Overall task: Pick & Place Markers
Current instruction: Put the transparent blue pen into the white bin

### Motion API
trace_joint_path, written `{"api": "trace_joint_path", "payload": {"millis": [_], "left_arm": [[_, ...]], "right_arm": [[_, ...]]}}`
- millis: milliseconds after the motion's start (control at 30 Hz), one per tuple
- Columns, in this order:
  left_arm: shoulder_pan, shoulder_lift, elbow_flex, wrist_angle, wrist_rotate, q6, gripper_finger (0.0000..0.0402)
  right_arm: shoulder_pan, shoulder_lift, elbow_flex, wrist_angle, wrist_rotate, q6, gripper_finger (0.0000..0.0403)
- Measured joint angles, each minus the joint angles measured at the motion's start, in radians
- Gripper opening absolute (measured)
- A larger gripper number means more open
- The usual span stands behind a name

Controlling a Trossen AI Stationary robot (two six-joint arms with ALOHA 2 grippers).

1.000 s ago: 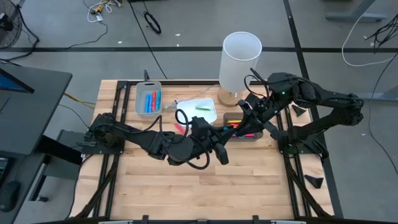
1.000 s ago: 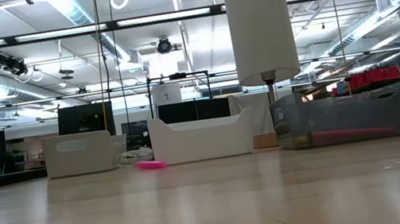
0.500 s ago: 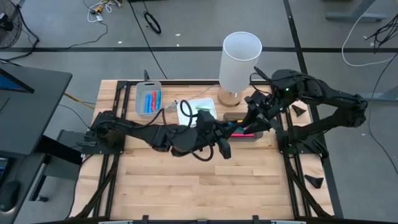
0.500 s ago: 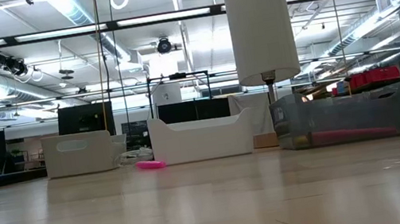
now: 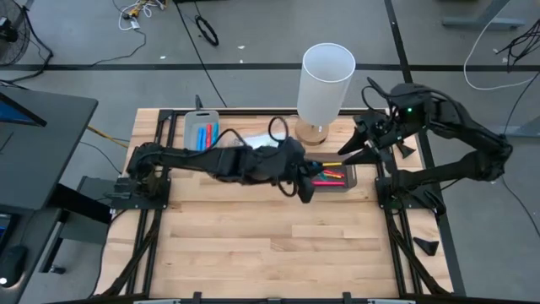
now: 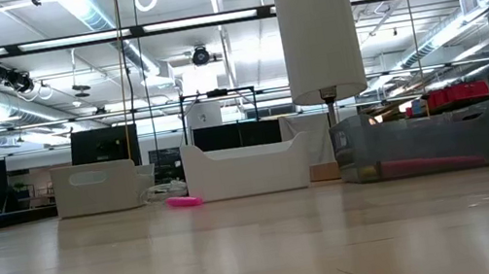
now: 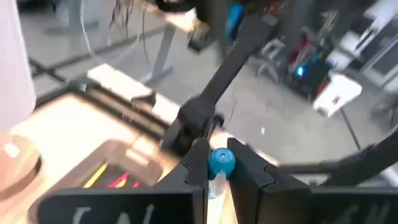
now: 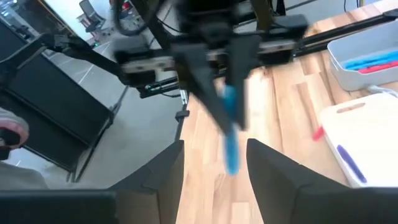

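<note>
My left gripper (image 5: 305,187) reaches across the table to the dark tray (image 5: 348,183) and is shut on a blue marker (image 8: 230,140). Red, yellow and pink markers (image 5: 331,176) lie in that tray. My right gripper (image 5: 350,152) hangs open just beyond the tray's far right corner, holding nothing. Blue and red markers (image 5: 205,135) lie in the grey tray (image 5: 201,150) at the far left. A pink marker (image 6: 184,202) lies on the table by the white tray (image 6: 245,168). My left gripper pinches the blue marker between its two fingers; the marker's round end (image 7: 221,160) shows in the gap. The fingers (image 8: 200,74) point nearly level. The marker sticks out nearly level from them, clear of the table.
A white lamp (image 5: 326,78) stands on a wooden foot behind the dark tray, close to both grippers. The white tray (image 8: 367,140) holds a blue marker (image 8: 348,163). The table's near half (image 5: 270,245) is bare wood.
My left gripper has carried the blue marker toward the table's right and far edges, staying over the dark tray. My right gripper has moved away from above the dark tray toward the far right corner.
</note>
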Motion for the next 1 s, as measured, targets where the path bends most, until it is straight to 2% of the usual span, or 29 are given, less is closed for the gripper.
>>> {"api": "trace_joint_path", "payload": {"millis": [233, 567, 800, 1000], "left_arm": [[0.111, 0.000, 0.000, -0.220, 0.214, -0.001, 0.0040], [0.266, 0.000, 0.000, -0.584, 0.449, 0.215, 0.0040], [0.334, 0.000, 0.000, -0.875, 0.468, 0.416, 0.0040], [0.364, 0.000, 0.000, -1.095, 0.426, 0.519, 0.0040]], "right_arm": [[-0.002, -0.012, 0.000, -0.015, 0.000, 0.000, 0.0174], [-0.002, -0.011, 0.000, -0.014, 0.000, 0.001, 0.0169], [-0.002, -0.011, 0.000, -0.014, 0.001, 0.003, 0.0169], [-0.001, -0.011, 0.000, -0.014, 0.049, -0.014, 0.0169]]}}
